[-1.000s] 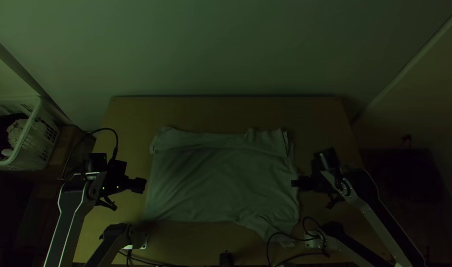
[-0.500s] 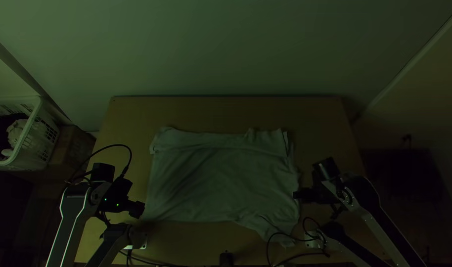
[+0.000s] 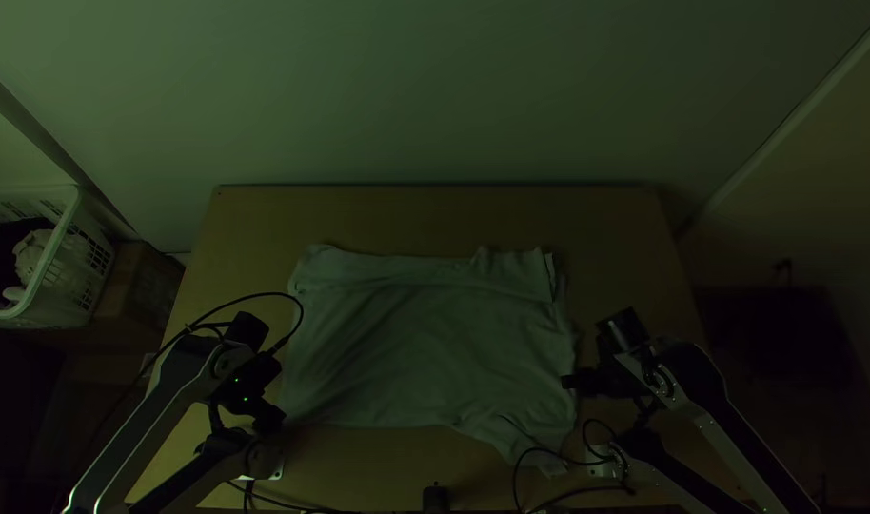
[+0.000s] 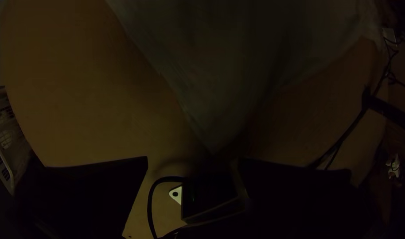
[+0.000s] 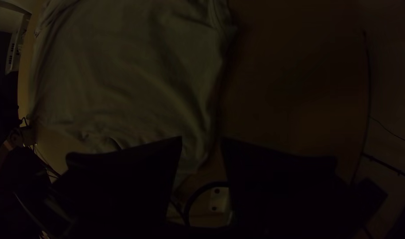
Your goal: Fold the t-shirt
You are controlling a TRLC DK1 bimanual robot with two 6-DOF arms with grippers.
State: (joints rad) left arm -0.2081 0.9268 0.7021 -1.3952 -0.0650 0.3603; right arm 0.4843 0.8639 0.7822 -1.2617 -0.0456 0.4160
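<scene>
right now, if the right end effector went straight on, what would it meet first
Most likely the t-shirt, along its right side in the top view: the right end effector points that way, though its height is hard to judge.

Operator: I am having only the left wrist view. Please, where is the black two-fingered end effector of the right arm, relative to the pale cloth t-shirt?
Observer: In the top view, the right end effector is at the right edge of the t-shirt, nearer the right arm's base.
Operator: Thank you. Could you kindly tell me, are its fingers closed?
Observer: No, in the right wrist view its wide flat black fingers stand apart.
</scene>
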